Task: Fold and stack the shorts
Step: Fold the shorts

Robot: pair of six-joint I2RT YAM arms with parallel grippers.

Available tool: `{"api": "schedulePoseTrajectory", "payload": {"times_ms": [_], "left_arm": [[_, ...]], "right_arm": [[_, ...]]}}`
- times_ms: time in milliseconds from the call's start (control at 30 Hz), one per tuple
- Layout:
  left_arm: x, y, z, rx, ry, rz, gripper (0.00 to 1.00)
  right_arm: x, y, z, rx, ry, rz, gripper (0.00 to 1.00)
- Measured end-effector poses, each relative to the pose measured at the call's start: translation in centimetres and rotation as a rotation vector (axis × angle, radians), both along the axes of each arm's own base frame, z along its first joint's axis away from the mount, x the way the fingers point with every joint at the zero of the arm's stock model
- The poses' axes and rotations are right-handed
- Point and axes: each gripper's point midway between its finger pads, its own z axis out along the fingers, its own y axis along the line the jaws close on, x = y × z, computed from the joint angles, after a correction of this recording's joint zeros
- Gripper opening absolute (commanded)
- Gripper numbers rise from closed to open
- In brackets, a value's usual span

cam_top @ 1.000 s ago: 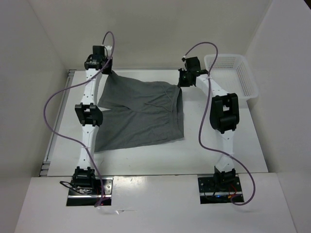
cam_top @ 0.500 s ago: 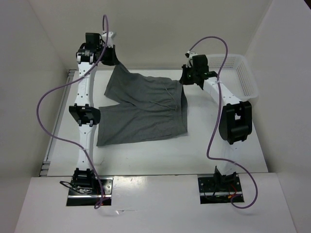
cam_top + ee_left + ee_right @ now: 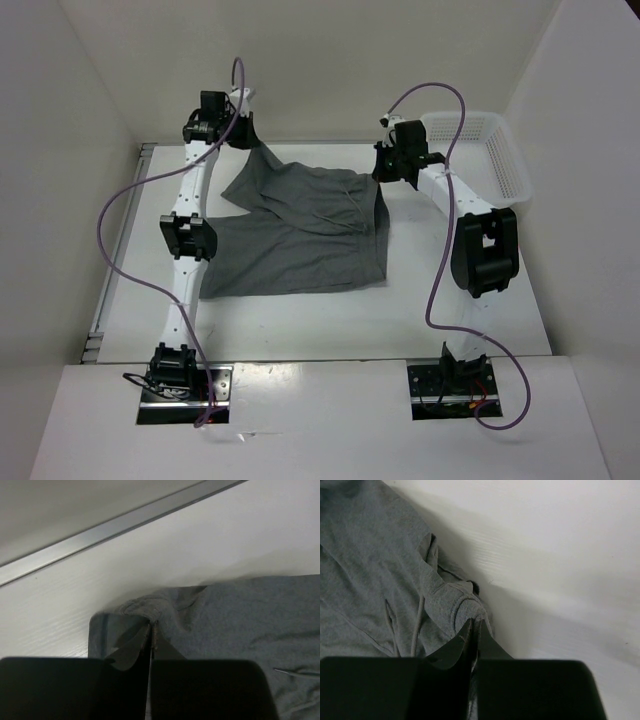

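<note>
**Two arms pinch grey shorts at far edge of worktop**

A pair of dark grey shorts [image 3: 300, 245] lies spread across the middle of the white worktop [image 3: 300, 325], waistband toward the right edge and both legs pointing toward the left edge. The left arm [image 3: 190, 235] reaches to the far left corner, where its jaws are closed tight on the hem corner of the far leg, drawing that corner up off the surface into a taut peak. The left wrist camera shows the shorts [image 3: 240, 610] bunched into a small fold right at the tips of the shut jaws, with a metal strip [image 3: 125, 522] running along the far edge of the worktop behind it.

The right arm [image 3: 480, 240] stretches to the far edge right of centre, and its jaws are clamped on the far corner of the waistband. In the right wrist camera, the rolled waistband of the shorts [image 3: 365, 555] curls over just at the tips of the closed jaws, and a drawstring [image 3: 417, 615] trails down across the fabric beside them.

The near leg rests flat, its hem close to the left arm's elbow; the near edge of the garment lies well clear of the arm bases. A white mesh basket [image 3: 470, 116] sits at the far right corner, beside the right arm and apart from the shorts. Purple cables [image 3: 105, 215] loop from each arm.
</note>
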Motion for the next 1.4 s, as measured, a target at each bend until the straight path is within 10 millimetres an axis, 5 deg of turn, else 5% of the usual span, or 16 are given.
{"api": "schedulePoseTrajectory", "payload": {"times_ms": [133, 367, 567, 700, 800, 900, 1000, 1133, 1367, 1400], "left_arm": [[0.4, 0.2, -2.4, 0.061, 0.037, 0.058, 0.0], [-0.8, 1.3, -1.7, 0.168, 0.082, 0.159, 0.0], [-8.7, 4.3, 1.0, 0.199, 0.25, 0.192, 0.0], [-11.9, 7.0, 4.0, 0.232, 0.203, 0.27, 0.0], [-14.5, 8.7, 4.0, 0.276, 0.186, 0.334, 0.0], [-18.3, 10.0, 1.3, 0.33, 0.217, 0.381, 0.0], [-22.0, 10.6, -2.1, 0.372, 0.287, 0.395, 0.0], [-26.4, 11.1, -4.8, 0.404, 0.356, 0.395, 0.0], [-31.4, 10.8, -3.4, 0.377, 0.314, 0.387, 0.1], [-32.3, 10.7, -3.6, 0.374, 0.317, 0.38, 0.12]], "right_arm": [[0.1, -0.1, 0.0, -0.007, -0.002, -0.003, 0.0], [0.1, -0.1, 0.1, -0.008, -0.007, -0.001, 0.0], [-0.2, -0.1, 0.5, -0.009, -0.02, 0.003, 0.0], [-1.3, 0.5, 2.3, -0.004, -0.055, 0.021, 0.0], [-1.5, 1.3, 3.9, 0.009, -0.098, 0.042, 0.0], [-2.4, 2.0, 4.3, 0.005, -0.117, 0.067, 0.0], [-4.9, 2.8, 3.6, -0.025, -0.121, 0.105, 0.0], [-11.6, 4.5, 2.8, -0.035, -0.102, 0.202, 0.0], [-18.8, 7.6, 3.5, 0.034, -0.083, 0.31, 0.06], [-19.9, 7.9, 2.8, 0.046, -0.061, 0.317, 0.25]]}}
